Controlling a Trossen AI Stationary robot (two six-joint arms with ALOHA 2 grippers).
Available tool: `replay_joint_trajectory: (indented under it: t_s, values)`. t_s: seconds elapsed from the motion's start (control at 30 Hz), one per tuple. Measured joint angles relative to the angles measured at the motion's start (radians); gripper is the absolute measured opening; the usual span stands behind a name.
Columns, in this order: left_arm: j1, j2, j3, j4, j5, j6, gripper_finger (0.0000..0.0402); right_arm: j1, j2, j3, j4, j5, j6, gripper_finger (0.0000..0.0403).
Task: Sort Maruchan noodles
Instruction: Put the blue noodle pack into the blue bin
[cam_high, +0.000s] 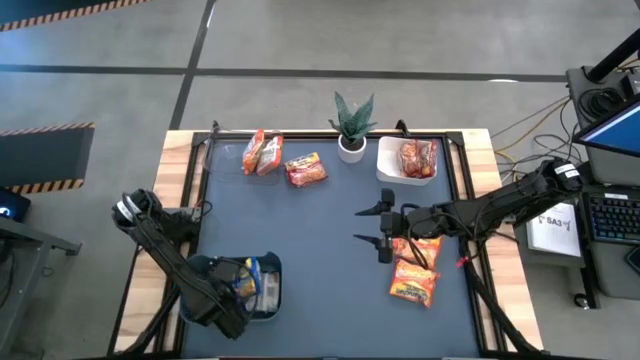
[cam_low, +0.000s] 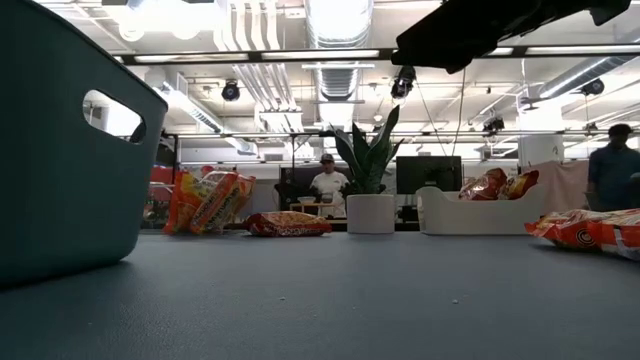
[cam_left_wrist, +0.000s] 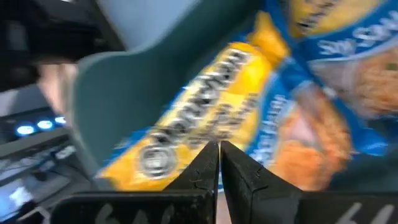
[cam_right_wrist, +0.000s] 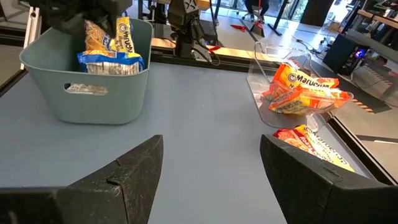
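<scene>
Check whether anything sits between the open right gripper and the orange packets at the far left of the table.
A red-and-yellow packet does. The right gripper hangs open mid-table, and the mat between it and the orange packets is otherwise bare. The potted plant and white tray stand off that line, at the far edge.

Lab: ceiling ducts (cam_low: 338, 40), monitors (cam_low: 428, 174)

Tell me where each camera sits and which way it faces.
High: overhead, straight down; both arms, teal bin, white tray.
Low: table height, level across; potted plant; an arm overhead.
Left wrist: over the bin's yellow-blue packets; shut fingers.
Right wrist: past open fingers toward bin.
Shared: bin, tray.
</scene>
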Motion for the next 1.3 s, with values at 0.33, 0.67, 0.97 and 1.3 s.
replay_joint_trajectory:
  t_s: [0.33, 0.67, 0.97, 1.3]
  values:
    - [-0.011, 0.007, -0.056, 0.038, -0.017, -0.028, 0.0000, 0.000, 0.000, -0.005, 0.000, 0.000, 0.000, 0.0256]
    - [0.027, -0.054, 0.142, -0.002, -0.368, 0.187, 0.0000, -0.008, 0.000, -0.001, 0.126, -0.004, 0.022, 0.0255]
    - [0.027, -0.258, 0.106, -0.016, -0.467, 0.373, 0.0000, -0.031, 0.000, 0.096, 0.071, -0.008, 0.056, 0.0232]
    - [0.069, -0.458, -0.140, 0.030, 0.062, -0.019, 0.0009, -0.061, -0.001, 0.110, 0.073, 0.001, 0.067, 0.0226]
